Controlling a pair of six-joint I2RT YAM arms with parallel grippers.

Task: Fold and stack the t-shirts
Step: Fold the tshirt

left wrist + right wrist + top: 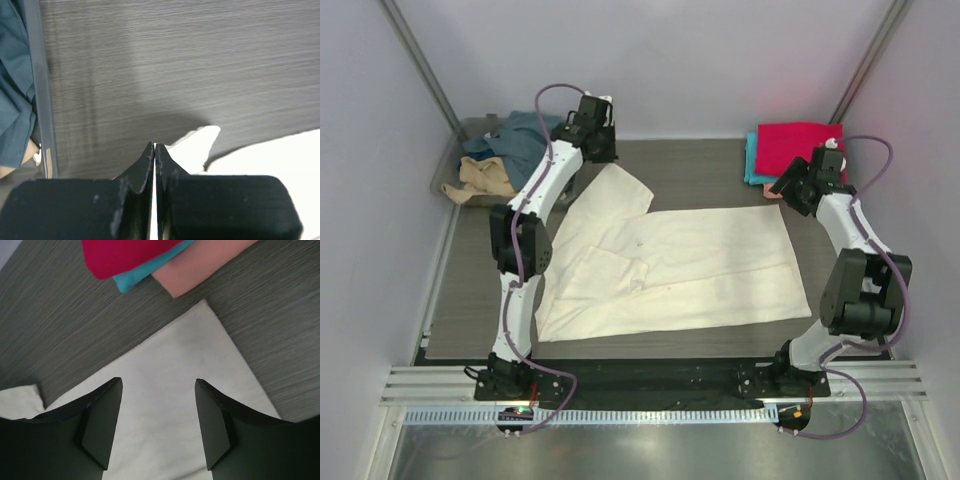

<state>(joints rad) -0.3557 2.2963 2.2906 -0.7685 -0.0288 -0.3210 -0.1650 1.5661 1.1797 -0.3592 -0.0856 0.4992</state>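
The cream shirt (690, 270) lies spread across the middle of the table (700, 170), creased on its 9 o'clock side, with one sleeve (615, 190) reaching toward 11 o'clock. The folded stack (798, 140), red over teal over pink, sits at 1 o'clock. More shirts are heaped in the bin (450, 170) at 10 o'clock.

I judge this to be the start of the first fold: taking hold of the shirt's far edge. My left gripper (154, 150) is at the sleeve's tip with its fingers pressed together. Pale cloth shows right at them, but I cannot tell whether any is pinched between. My right gripper (158, 381) hangs over the shirt's 2 o'clock corner. Its fingers are apart and nothing is held, with the corner's point just beyond them and the stack's edge close past that.

Next, I think, my right fingers must drop onto that corner and close on one layer only, keeping off the pink shirt. Then both hands lift evenly and carry the far edge toward 6 o'clock. If my left has missed the sleeve, the fold will go crooked.
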